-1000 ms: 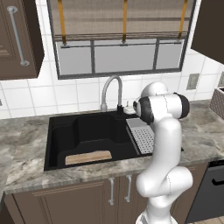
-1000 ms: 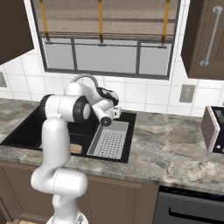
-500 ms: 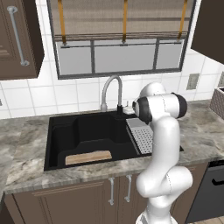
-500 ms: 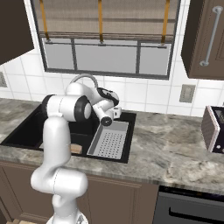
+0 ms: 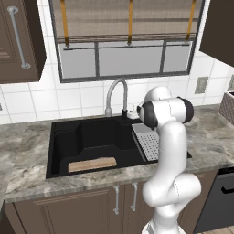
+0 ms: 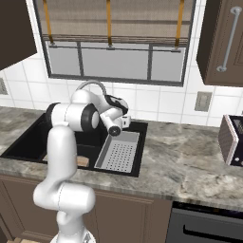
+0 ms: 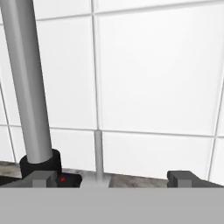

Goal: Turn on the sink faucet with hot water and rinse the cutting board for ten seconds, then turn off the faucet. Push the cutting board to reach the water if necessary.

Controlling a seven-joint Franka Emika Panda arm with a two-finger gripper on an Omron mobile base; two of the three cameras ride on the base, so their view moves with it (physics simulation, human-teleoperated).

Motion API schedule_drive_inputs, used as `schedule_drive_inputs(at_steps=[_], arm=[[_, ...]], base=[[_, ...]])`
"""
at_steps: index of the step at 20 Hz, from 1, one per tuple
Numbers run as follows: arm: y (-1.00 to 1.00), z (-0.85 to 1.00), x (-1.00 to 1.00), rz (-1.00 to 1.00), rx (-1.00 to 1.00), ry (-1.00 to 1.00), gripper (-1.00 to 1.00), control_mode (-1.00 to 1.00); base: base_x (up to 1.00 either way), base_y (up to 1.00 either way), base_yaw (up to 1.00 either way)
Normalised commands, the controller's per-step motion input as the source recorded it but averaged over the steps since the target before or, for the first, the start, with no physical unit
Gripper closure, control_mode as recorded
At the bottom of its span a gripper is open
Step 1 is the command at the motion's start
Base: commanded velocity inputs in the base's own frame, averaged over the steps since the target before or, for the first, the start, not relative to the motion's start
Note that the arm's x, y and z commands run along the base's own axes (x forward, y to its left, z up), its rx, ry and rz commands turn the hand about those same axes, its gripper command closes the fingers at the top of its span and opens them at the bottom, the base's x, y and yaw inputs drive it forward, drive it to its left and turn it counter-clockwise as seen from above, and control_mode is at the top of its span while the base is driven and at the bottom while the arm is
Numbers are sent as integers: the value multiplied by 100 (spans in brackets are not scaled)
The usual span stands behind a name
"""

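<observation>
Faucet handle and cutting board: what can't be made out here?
- Sink faucet handle: in the left base view the claw and arm cover the base; in the hand view only a thin upright lever shows, its foot cut off at the bottom, so contact is unclear.
- Cutting board: in the right base view the arm hides all but a corner.
- Claw in the right base view: too small to judge its opening.

Arm: slight creep only. Forearm and wrist edged a touch toward the sink faucet (image 5: pixel 115 95) between the earlier frames and now. Gripper (image 7: pixel 113 178) holds the same wide gap, beside the faucet's dark base. No other shift detected; cutting board (image 5: pixel 92 164) position unchanged, no water running.
</observation>
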Motion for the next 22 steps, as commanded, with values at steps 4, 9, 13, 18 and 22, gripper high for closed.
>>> schedule_drive_inputs(at_steps=[4, 9, 13, 18, 22], arm=[[3, 0, 15, 0, 0, 0, -100, -100], [0, 0, 12, 0, 0, 0, -100, -100], [0, 0, 14, 0, 0, 0, -100, -100], [1, 0, 16, 0, 0, 0, -100, -100], [5, 0, 18, 0, 0, 0, -100, -100]], base=[[0, 0, 0], [0, 0, 0], [0, 0, 0], [0, 0, 0], [0, 0, 0]])
